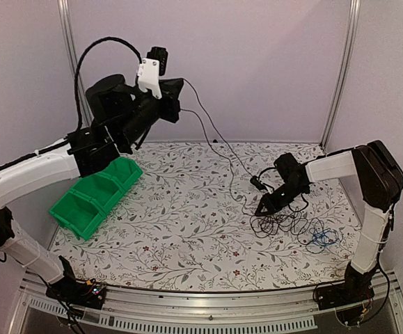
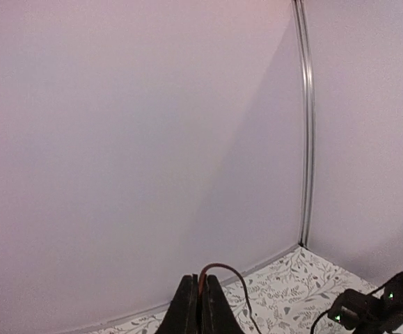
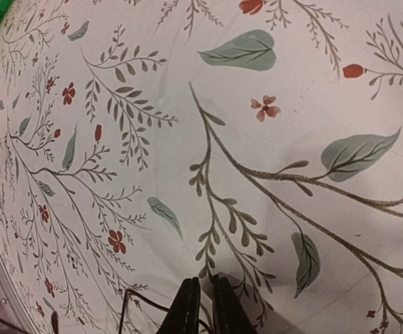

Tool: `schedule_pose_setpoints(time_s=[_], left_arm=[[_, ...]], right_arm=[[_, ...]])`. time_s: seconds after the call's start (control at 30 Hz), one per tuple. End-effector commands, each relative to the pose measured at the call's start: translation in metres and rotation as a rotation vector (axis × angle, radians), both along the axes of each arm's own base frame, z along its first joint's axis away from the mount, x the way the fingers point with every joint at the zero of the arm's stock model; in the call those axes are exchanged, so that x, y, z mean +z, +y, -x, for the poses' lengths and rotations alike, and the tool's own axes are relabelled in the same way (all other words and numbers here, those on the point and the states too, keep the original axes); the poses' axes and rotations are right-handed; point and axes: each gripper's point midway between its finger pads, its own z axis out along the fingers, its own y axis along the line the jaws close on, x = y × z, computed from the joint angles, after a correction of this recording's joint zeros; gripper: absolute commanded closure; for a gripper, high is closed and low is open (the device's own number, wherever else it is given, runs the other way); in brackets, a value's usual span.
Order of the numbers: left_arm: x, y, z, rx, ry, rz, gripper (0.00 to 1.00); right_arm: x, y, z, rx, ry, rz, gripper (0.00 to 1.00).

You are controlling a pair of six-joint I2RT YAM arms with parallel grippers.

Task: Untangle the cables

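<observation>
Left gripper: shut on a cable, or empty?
Shut on a dark cable: the left gripper is pressed closed, with the wire arching out between its fingers.

Heaped as thin black cables (image 1: 281, 224) in a loose snarl of loops, lying flat just under and beside the right claw (image 1: 264, 207). Joined by one bright blue cable (image 1: 319, 239), coiled small at the snarl's side away from that claw's tip. Strung up from the snarl in two thin dark lines to the raised left claw (image 2: 201, 280), well apart from the heap. Pinched there as a brown cable (image 2: 222, 268), arching out from between the pressed-together fingers (image 2: 185, 306)
</observation>
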Motion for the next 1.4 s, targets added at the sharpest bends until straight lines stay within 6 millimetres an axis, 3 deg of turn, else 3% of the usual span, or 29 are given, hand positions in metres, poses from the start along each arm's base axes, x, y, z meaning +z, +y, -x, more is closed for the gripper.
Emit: schedule_pose_setpoints(time_s=[0.0, 0.23, 0.37, 0.57, 0.83, 1.0, 1.2, 1.37], left_arm=[[0.103, 0.051, 0.014, 0.15, -0.219, 0.09, 1.0], [0.163, 0.058, 0.03, 0.131, -0.322, 0.165, 1.0], [0.159, 0.041, 0.026, 0.087, -0.321, 0.116, 1.0], [0.11, 0.006, 0.016, -0.024, -0.214, 0.043, 1.0], [-0.003, -0.052, 0.014, -0.258, 0.01, -0.076, 1.0], [-0.057, -0.077, 0.015, -0.353, 0.125, -0.087, 1.0], [-0.099, -0.087, 0.018, -0.402, 0.212, -0.077, 1.0], [-0.121, -0.089, 0.017, -0.4, 0.251, -0.107, 1.0]], right_arm=[[-0.034, -0.031, 0.015, -0.048, 0.098, 0.147, 0.85], [-0.034, -0.035, 0.01, -0.06, 0.09, 0.163, 0.82], [-0.024, -0.042, 0.0, -0.084, 0.073, 0.136, 0.83], [0.034, -0.044, -0.019, -0.019, -0.056, 0.08, 0.81], [0.145, -0.038, -0.013, 0.17, -0.355, 0.01, 0.63], [0.196, -0.03, -0.014, 0.235, -0.506, -0.051, 0.57], [0.226, 0.008, -0.008, 0.319, -0.559, -0.135, 0.55], [0.222, 0.036, -0.008, 0.342, -0.5, -0.189, 0.54]])
